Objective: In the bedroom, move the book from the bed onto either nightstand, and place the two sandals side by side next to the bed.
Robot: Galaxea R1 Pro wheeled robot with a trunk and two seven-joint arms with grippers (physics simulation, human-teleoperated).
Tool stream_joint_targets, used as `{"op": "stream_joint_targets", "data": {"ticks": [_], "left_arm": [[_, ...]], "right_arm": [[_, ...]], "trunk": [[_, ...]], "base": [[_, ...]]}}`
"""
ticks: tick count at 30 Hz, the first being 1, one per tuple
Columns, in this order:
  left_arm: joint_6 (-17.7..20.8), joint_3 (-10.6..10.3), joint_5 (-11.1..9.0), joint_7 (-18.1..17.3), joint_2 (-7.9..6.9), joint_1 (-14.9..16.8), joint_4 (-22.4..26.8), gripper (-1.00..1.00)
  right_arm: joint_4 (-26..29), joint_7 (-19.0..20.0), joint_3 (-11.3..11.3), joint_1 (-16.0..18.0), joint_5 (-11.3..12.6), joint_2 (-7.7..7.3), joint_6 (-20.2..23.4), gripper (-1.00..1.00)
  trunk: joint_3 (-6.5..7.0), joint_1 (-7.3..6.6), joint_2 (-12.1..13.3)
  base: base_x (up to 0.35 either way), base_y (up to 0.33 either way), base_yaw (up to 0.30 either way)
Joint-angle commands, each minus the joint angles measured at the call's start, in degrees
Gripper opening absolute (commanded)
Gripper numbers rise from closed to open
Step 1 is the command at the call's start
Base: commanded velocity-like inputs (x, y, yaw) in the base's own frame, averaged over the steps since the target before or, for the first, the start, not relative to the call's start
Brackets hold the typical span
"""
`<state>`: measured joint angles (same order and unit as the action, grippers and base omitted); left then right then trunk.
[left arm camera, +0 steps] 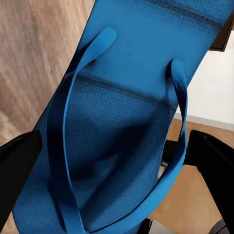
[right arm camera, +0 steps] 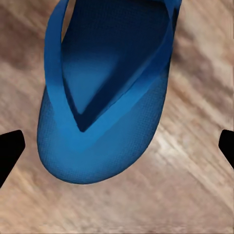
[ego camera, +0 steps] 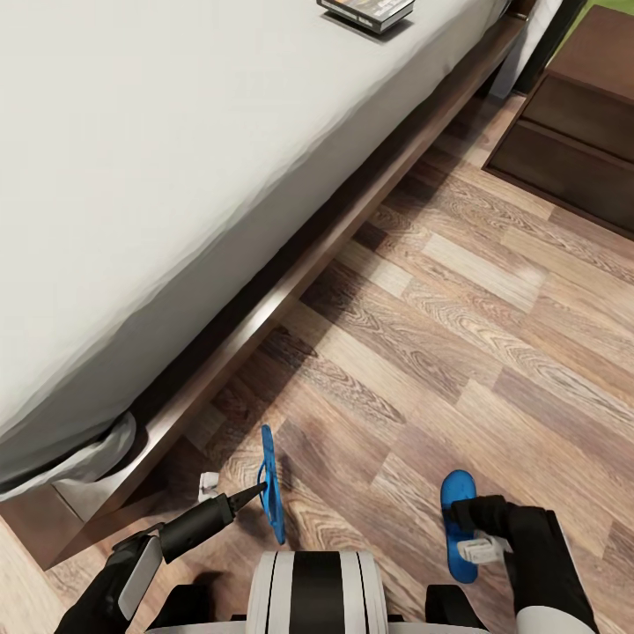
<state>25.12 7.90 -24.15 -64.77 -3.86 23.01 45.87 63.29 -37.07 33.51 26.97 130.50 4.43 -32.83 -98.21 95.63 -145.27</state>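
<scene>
Bed: off-white mattress on a dark wood frame, occupying the left of the head view; its side rail runs diagonally toward the far right.

Book: lies flat on the mattress near the far edge of the bed, not yet moved. Thin and light by appearance; best taken across its short edges.

Left gripper: low beside the bed rail, fingers wide apart on either side of the first sandal.

First sandal: bright blue flip-flop, held on edge in the head view, its lower end at or just above the plank floor; contact cannot be told. In the left wrist view the sole and both strap arms fill the space between the dark fingers. Judged light, flexible and rubbery, likely to sag or swing if pinched by a thin strap; the sole edge is the firmer hold.

Right gripper: directly over the second sandal; fingers stand apart, nothing held.

Second sandal: flat on the floor, sole down, straps up, well apart from the first. In the right wrist view its rounded end sits between the spread fingertips. Grip across the sole's width, near the strap junction.

Nightstand: dark two-drawer cabinet, far right.
</scene>
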Motion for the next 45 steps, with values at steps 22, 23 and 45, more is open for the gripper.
{"op": "stream_joint_targets", "data": {"ticks": [22,23,45], "left_arm": [[0.54,0.01,-0.27,-0.09,-0.01,0.01,-0.08,-1.0],[0.54,0.01,-0.27,-0.09,-0.01,0.01,-0.08,-1.0],[0.54,0.01,-0.25,-0.05,-0.01,0.01,-0.08,-1.0]], "right_arm": [[-0.19,0.08,0.24,0.01,0.2,-0.04,6.68,1.0],[-0.55,0.11,0.24,0.01,0.2,-0.04,7.88,1.0],[-3.15,0.24,0.33,0.01,0.2,-0.04,12.0,1.0]], "trunk": [[-0.03,-0.01,-0.01],[-0.03,-0.01,-0.01],[-0.69,0.07,-0.05]], "base": [[0.0,0.0,0.0],[0.0,0.0,0.0],[0.0,0.0,0.0]]}}
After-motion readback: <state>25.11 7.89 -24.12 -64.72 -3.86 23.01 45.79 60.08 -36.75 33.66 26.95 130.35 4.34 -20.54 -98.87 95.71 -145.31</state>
